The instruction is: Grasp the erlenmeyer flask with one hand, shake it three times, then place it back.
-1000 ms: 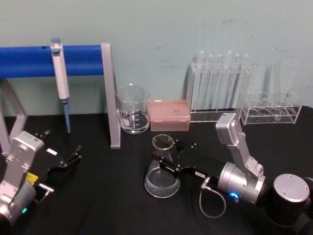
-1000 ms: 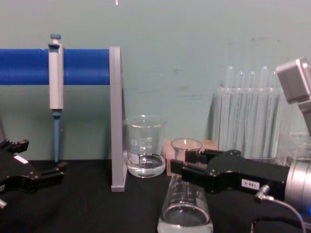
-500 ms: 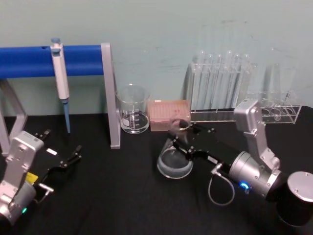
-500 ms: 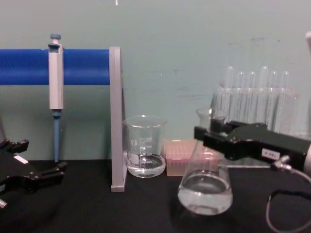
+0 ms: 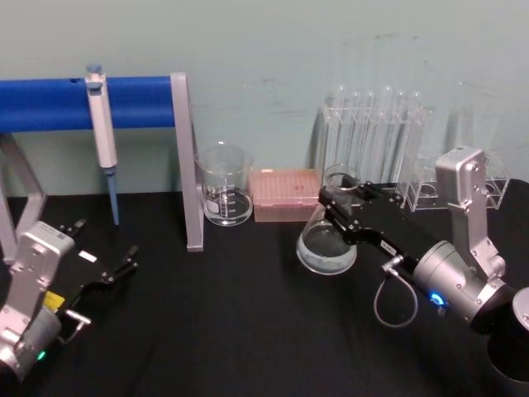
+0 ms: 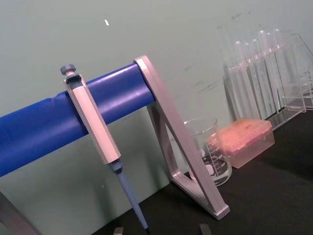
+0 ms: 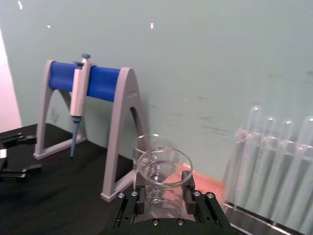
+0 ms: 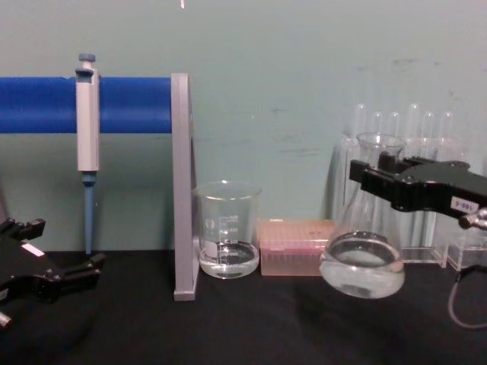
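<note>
Jaws of right black two-fingered gripper (image 5: 337,201) clamp neck of clear glass conical flask (image 5: 326,245), airborne, tilted, just right of pink tip box (image 5: 285,195). Likely slick, fragile, bottom-heavy with liquid: neck grip suits. Parked: left gripper (image 5: 103,246), well left of box, jaws apart.

head view: high, facing down. chest view: low, level. right wrist view: close behind flask (image 7: 164,193). all share beaker (image 5: 224,195).

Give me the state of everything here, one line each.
erlenmeyer flask: tilted, gripped at neck, liquid inside.
right gripper: shut on the flask neck.
left gripper: open, parked low at left.
beaker: upright on table, some liquid.
pipette: hanging upright on blue stand.
test tubes: upright in rack.
</note>
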Robot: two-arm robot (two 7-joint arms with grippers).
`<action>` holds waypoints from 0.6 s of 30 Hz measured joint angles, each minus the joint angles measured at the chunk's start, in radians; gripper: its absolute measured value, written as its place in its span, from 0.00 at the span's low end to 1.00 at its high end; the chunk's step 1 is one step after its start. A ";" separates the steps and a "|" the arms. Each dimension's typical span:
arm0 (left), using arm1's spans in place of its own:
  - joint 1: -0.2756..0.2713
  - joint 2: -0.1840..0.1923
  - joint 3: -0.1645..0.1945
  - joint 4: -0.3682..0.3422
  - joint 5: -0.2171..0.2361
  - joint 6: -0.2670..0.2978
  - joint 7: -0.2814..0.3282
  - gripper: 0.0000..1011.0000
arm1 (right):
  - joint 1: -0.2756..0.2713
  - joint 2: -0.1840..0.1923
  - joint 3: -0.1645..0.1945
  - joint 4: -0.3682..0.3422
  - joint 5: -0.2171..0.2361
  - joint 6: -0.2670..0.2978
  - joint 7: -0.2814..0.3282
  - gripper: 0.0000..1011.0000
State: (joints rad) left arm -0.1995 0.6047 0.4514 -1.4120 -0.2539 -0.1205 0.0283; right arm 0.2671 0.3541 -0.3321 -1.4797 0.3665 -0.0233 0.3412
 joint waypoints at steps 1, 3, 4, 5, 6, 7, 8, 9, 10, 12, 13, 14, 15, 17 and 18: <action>0.000 0.000 0.000 0.000 0.000 0.000 0.000 0.99 | -0.004 -0.002 0.007 -0.004 -0.004 0.002 -0.006 0.44; 0.000 0.000 0.000 0.000 0.000 0.000 0.000 0.99 | -0.007 -0.003 0.014 -0.008 -0.007 0.004 -0.010 0.44; 0.000 0.000 0.000 0.000 0.000 0.000 0.000 0.99 | -0.010 -0.004 0.020 -0.011 -0.010 0.006 -0.013 0.44; 0.000 0.000 0.000 0.000 0.000 0.000 0.000 0.99 | -0.011 -0.005 0.023 -0.012 -0.012 0.007 -0.014 0.44; 0.000 0.000 0.000 0.000 0.000 0.000 0.000 0.99 | -0.014 -0.007 0.027 -0.013 -0.015 0.008 -0.016 0.44; 0.000 0.000 0.000 0.000 0.000 0.000 0.000 0.99 | -0.015 -0.007 0.030 -0.014 -0.016 0.009 -0.016 0.44; 0.000 0.000 0.000 0.000 0.000 0.000 0.000 0.99 | -0.015 -0.008 0.031 -0.015 -0.018 0.009 -0.016 0.44; 0.000 0.000 0.000 0.000 0.000 0.000 0.000 0.99 | -0.016 -0.008 0.033 -0.016 -0.019 0.009 -0.016 0.44; 0.000 0.000 0.000 0.000 0.000 0.000 0.000 0.99 | -0.018 -0.010 0.036 -0.017 -0.022 0.010 -0.016 0.44; 0.000 0.000 0.000 0.000 0.000 0.000 0.000 0.99 | -0.019 -0.010 0.039 -0.019 -0.024 0.010 -0.015 0.44; 0.000 0.000 0.000 0.000 0.000 0.000 0.000 0.99 | -0.020 -0.010 0.039 -0.019 -0.025 0.010 -0.015 0.44; 0.000 0.000 0.000 0.000 0.000 0.000 0.000 0.99 | -0.020 -0.011 0.041 -0.020 -0.026 0.010 -0.011 0.44; 0.000 0.000 0.000 0.000 0.000 0.000 0.000 0.99 | -0.021 -0.011 0.041 -0.020 -0.027 0.010 -0.008 0.44; 0.000 0.000 0.000 0.000 0.000 0.000 0.000 0.99 | -0.022 -0.010 0.041 -0.023 -0.027 0.010 0.003 0.44; 0.000 0.000 0.000 0.000 0.000 0.000 0.000 0.99 | -0.023 -0.009 0.041 -0.024 -0.027 0.009 0.008 0.44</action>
State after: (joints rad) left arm -0.1995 0.6047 0.4514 -1.4120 -0.2539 -0.1205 0.0283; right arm 0.2443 0.3449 -0.2910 -1.5035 0.3395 -0.0141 0.3491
